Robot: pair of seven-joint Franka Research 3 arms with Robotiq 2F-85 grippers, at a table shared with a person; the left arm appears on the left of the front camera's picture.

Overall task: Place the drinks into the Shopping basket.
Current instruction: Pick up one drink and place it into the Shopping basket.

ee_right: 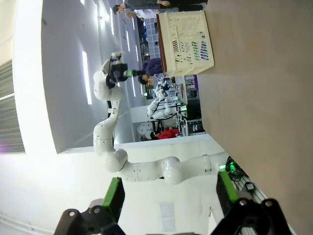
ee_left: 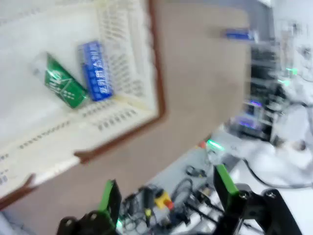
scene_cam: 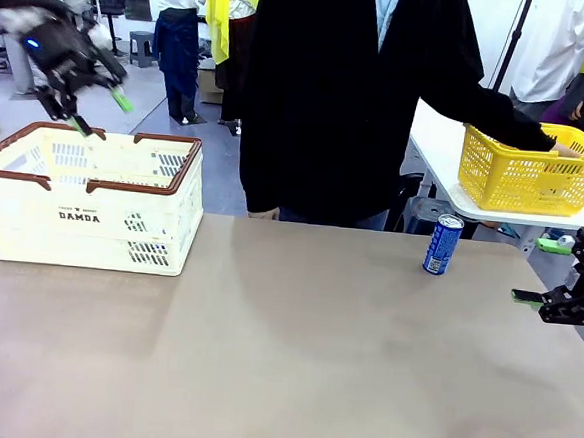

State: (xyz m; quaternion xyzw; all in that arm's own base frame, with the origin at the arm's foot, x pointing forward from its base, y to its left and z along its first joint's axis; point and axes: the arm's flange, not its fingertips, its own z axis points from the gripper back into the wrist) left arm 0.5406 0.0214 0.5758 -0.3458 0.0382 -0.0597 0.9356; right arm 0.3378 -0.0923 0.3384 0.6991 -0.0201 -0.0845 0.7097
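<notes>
Blue can (scene_cam: 443, 245), white markings, silver top, upright

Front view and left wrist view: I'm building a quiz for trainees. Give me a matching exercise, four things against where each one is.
1 green can
2 upright blue can
3 yellow basket
4 left gripper

A on the white side table
B open, in the air over the cream crate
C standing on the brown table
D lying inside the cream crate

Pairs: 1-D, 2-C, 3-A, 4-B.
</notes>
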